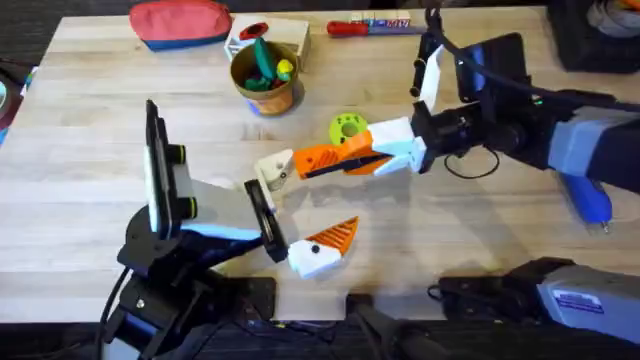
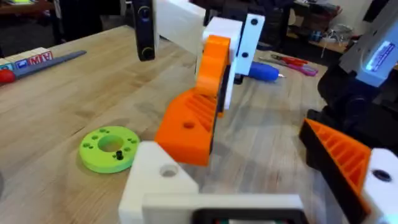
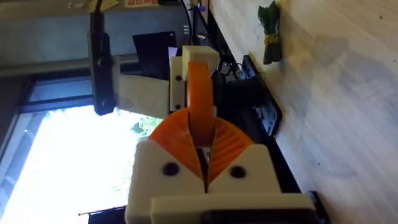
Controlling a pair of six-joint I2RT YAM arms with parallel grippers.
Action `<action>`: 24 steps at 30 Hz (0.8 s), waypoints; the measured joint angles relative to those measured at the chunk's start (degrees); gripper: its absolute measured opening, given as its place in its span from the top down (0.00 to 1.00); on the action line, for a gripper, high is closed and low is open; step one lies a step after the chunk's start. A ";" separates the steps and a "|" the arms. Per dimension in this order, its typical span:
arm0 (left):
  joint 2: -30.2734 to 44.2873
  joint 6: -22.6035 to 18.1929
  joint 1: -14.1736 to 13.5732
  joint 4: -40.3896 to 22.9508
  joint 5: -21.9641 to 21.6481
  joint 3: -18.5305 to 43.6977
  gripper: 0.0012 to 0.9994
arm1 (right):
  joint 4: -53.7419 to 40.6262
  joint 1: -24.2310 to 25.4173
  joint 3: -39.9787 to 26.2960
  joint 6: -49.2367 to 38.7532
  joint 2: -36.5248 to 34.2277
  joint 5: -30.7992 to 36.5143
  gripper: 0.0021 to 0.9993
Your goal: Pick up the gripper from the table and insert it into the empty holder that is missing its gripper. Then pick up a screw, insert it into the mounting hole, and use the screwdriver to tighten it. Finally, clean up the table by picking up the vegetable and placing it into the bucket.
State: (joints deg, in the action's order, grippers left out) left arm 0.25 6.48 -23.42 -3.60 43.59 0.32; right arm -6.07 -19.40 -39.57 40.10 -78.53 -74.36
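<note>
White plastic forms the bare holder [image 1: 272, 170], one jaw tip of the left pincer [image 1: 298, 212], which is spread wide and grips nothing. Its other jaw carries an orange ribbed pad. Just right of the holder, the orange wedge [image 1: 320, 160] is clamped firmly in the closed right pincer [image 1: 375, 150] and presented wide end first to the holder. Whether wedge and holder are touching cannot be told. Further back on the bench [image 1: 100, 150] the bucket [image 1: 265, 75] is noted, and at the far right the blue screwdriver [image 1: 590, 200].

Risks, as judged:
- The wedge may be seated crooked or jammed if it is pushed in at the tilt seen. Its mounting hole would then miss the holder's.
- The wedge may be dropped if it is released before it is fully home.
- The green ring [image 1: 347, 128] lies close behind the wedge and may be knocked by a sideways correction.

Differences between views:
- From the left wrist, the holder's screw hole [image 2: 168, 170] and the wedge's own hole are seen, and the wedge's lower end is seen close over the holder. The overhead view gives only outlines.
- From the right wrist, the two padded fingers [image 3: 233, 146] are seen closed on the wedge, and the vegetable [image 3: 268, 28] is seen lying on the bench beyond.
</note>
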 joint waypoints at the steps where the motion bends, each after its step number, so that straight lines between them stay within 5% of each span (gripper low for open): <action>1: 0.00 0.02 0.07 0.00 -0.09 0.00 0.01 | 0.07 -0.13 0.00 -0.02 -0.48 -0.18 1.00; 24: 0.00 -0.04 0.33 0.07 -0.28 0.00 0.01 | 9.12 -2.45 0.02 3.68 -3.25 -0.44 1.00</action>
State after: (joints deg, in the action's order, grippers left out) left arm 0.25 6.44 -23.09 -3.53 43.31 0.32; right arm 3.05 -21.85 -39.55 43.77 -81.78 -74.80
